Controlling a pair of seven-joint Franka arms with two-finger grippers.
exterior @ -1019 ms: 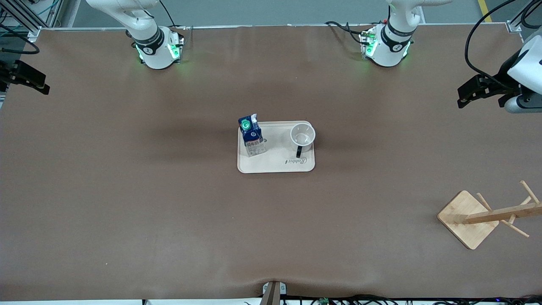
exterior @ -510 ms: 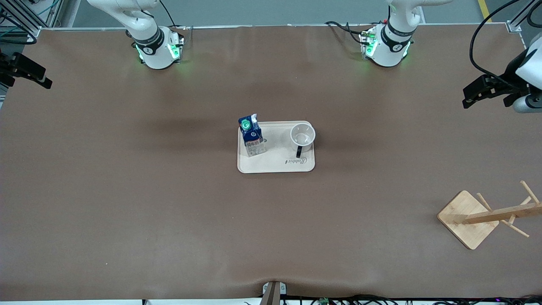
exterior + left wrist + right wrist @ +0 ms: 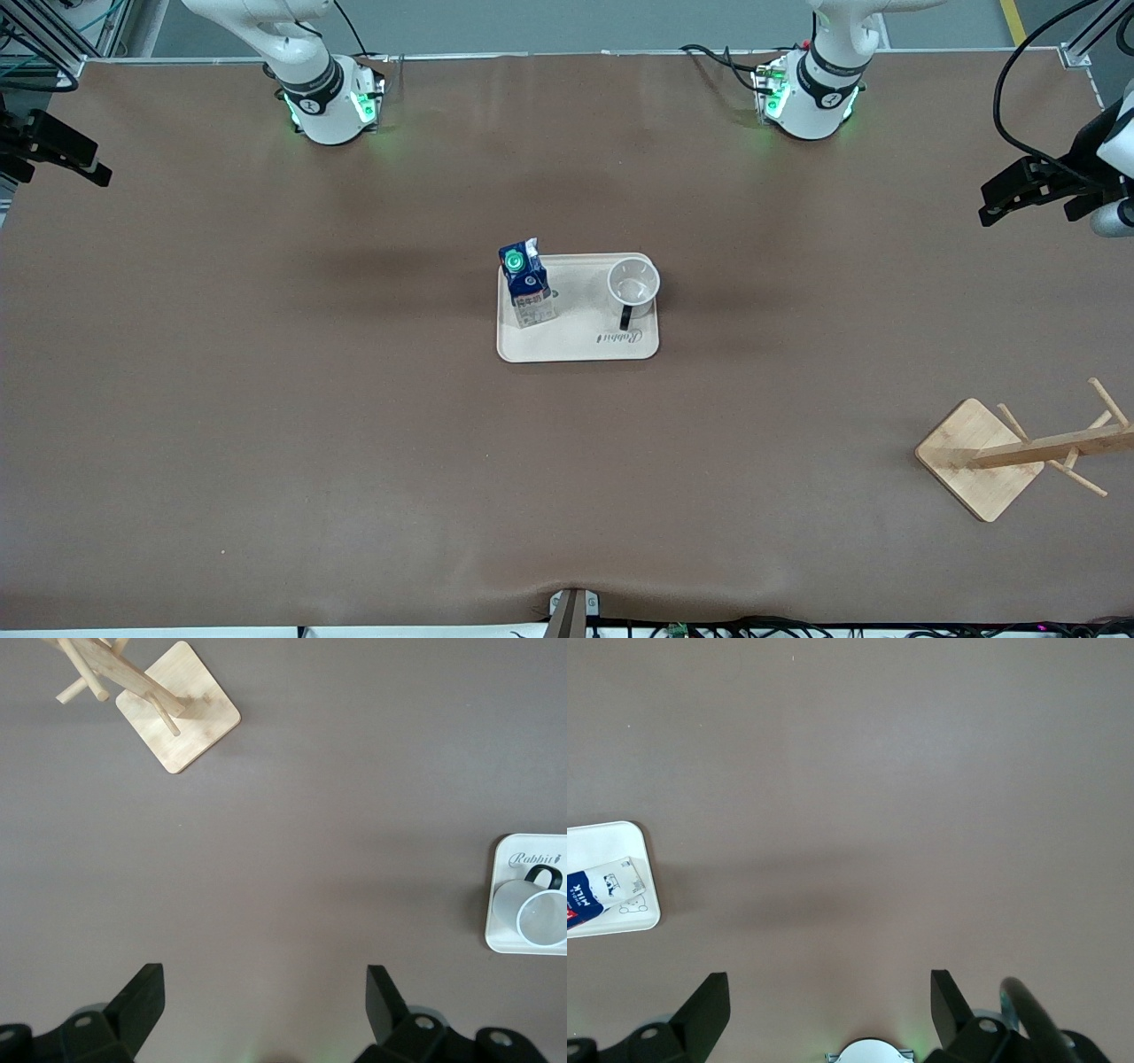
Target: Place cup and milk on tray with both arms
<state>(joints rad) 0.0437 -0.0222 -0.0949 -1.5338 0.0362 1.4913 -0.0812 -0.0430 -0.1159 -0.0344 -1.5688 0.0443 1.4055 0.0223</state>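
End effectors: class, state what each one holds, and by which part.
Nothing is held. The left end effector and right end effector are open over bare table; the cup and milk carton stand on the tray.
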